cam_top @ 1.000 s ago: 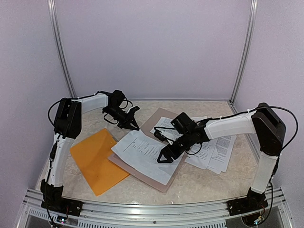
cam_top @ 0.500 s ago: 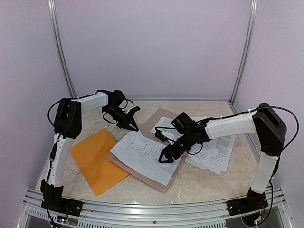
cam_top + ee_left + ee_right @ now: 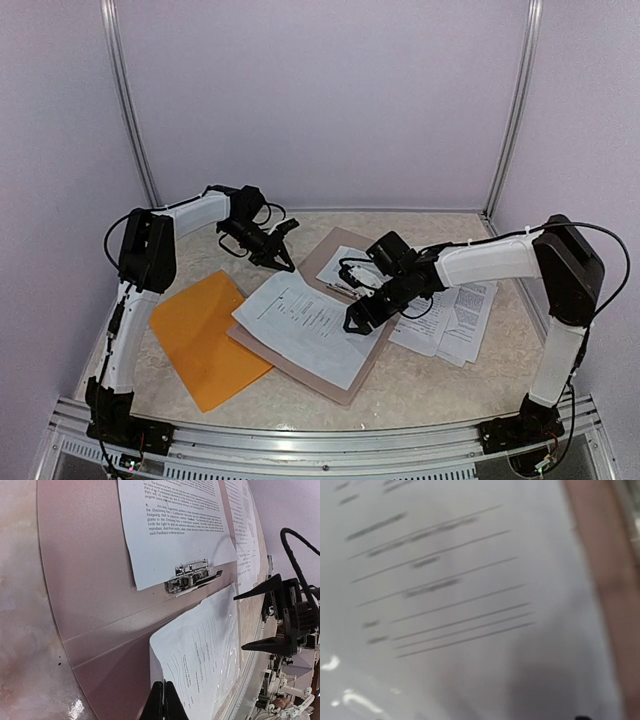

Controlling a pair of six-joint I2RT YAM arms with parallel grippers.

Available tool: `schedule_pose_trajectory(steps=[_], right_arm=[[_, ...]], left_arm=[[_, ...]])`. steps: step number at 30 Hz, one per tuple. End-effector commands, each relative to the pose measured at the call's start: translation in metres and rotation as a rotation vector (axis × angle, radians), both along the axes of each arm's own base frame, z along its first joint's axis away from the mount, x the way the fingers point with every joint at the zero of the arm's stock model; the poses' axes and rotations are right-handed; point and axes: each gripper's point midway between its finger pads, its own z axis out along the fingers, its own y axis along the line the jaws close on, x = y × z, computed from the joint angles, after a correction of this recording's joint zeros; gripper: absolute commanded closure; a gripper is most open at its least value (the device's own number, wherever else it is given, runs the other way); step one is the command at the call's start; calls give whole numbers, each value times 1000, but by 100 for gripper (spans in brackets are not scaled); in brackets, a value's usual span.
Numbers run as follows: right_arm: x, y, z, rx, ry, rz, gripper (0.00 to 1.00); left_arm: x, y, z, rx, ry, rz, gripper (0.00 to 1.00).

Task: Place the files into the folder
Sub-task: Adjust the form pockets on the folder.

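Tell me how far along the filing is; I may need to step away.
Done: nothing; the flat orange plastic folder lies bare, no paper showing in it. In hand: the open right end effector hangs over the white printed sheet on the grey-brown clipboard. Left: that sheet and the loose papers beside it.

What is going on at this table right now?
Two robot arms are filing papers. The right gripper, open, is at the edge of a printed sheet lying on a clipboard. The left gripper, shut on the sheet's edge, hovers near the clipboard's far end. The orange folder lies flat to the left; more sheets lie to the right.
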Motion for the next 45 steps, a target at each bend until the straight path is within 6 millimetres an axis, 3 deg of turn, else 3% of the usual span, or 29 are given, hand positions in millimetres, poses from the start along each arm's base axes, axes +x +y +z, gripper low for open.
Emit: schedule_pose_trajectory(steps=[1,14,23,33,45], right_arm=[[20,-11,4,-49,-57,-34,20],[32,-25,-14,-73,-52,-30,19],[20,-26,-33,-65,6,6,19],[1,-26,-20,-1,46,17,23],[-8,-23,-10,37,66,26,25]], left_arm=[[-10,-6,-8,-7,28,-29,100],[-14,-10,-8,0,32,-38,100],[-16,-11,-8,3,32,-41,100],[-19,-8,-11,20,34,-37,100],[-19,-6,-13,45,22,-34,100]])
